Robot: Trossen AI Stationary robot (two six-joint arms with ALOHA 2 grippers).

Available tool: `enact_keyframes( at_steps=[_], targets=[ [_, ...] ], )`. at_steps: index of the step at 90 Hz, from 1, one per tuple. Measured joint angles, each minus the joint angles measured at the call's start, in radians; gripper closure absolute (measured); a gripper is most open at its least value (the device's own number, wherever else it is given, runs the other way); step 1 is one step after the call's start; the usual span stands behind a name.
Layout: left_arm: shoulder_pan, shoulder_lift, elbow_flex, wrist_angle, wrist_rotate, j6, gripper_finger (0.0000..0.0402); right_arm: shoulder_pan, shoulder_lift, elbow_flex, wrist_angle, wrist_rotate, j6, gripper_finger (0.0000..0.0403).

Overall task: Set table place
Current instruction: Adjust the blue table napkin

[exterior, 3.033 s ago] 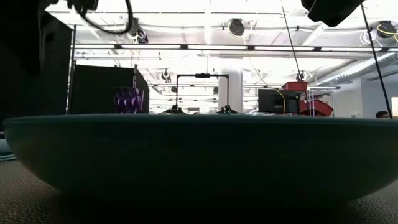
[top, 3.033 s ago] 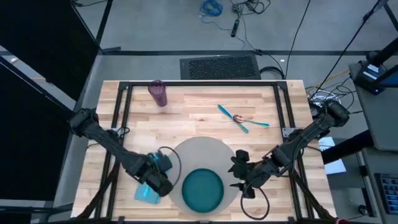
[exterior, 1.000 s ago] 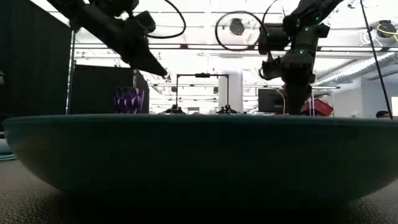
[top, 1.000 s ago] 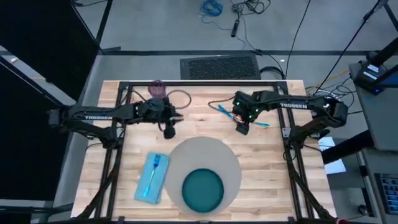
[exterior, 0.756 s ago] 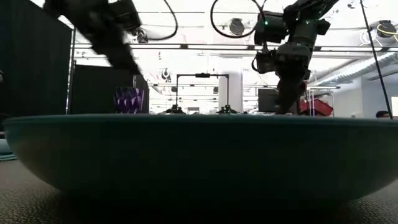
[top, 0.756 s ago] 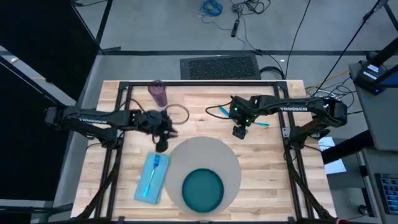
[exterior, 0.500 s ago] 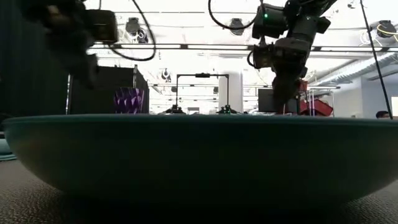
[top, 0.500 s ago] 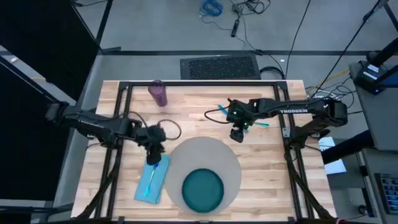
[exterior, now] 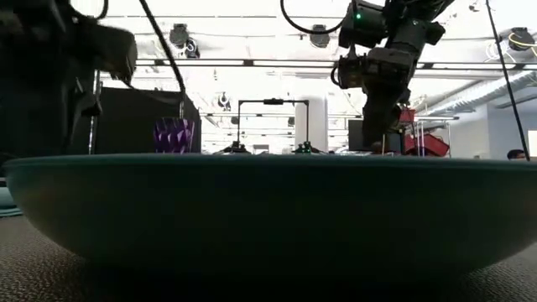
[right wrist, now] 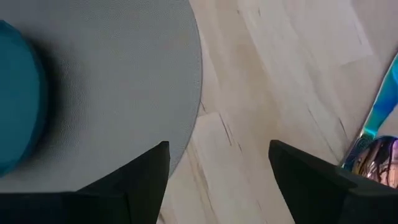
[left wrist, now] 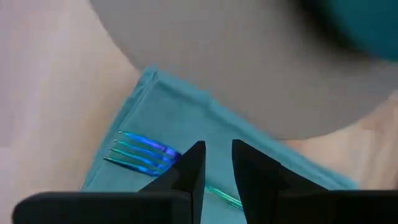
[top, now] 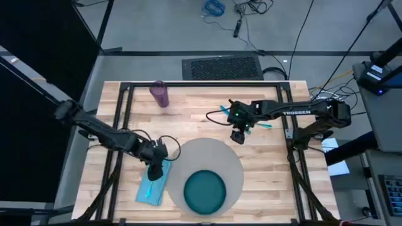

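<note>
The round grey mat (top: 207, 157) lies at the table's near middle with the teal plate (top: 204, 191) on its near part. To its left the light-blue napkin (top: 151, 187) lies flat, and a teal-handled fork (left wrist: 142, 152) rests on it. My left gripper (top: 157, 171) (left wrist: 216, 148) stands over the napkin's far end, open by a narrow gap, with the fork's handle running under it. My right gripper (top: 237, 138) (right wrist: 219, 146) is wide open by the mat's far right rim. More cutlery (top: 262, 124) lies beyond it. The purple cup (top: 159, 94) stands at the far left.
The black frame rails (top: 122, 119) run along both sides of the table. The right arm (top: 282, 112) reaches across the far right part over the cutlery. A spoon bowl (right wrist: 373, 158) lies on bare wood right of the right gripper. Bare planks lie between cup and mat.
My left gripper has swung from near the cup toward the table's near edge and come down over the napkin and fork. My right gripper has drifted a little toward the left and near, to the mat's far rim. Nothing on the table has moved.
</note>
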Motion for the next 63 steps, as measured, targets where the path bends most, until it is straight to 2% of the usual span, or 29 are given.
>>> enact_keyframes(
  at_steps=[27,63],
  targets=[
    [0.018,0.165,0.0,0.054,0.011,0.095,0.0338,0.001,0.0,0.0,0.008,0.0,0.004,0.0145],
    [0.062,0.194,0.004,0.022,-0.009,0.096,0.0338,0.001,0.0,0.0,0.009,-0.006,0.019,0.0145]
  ],
)
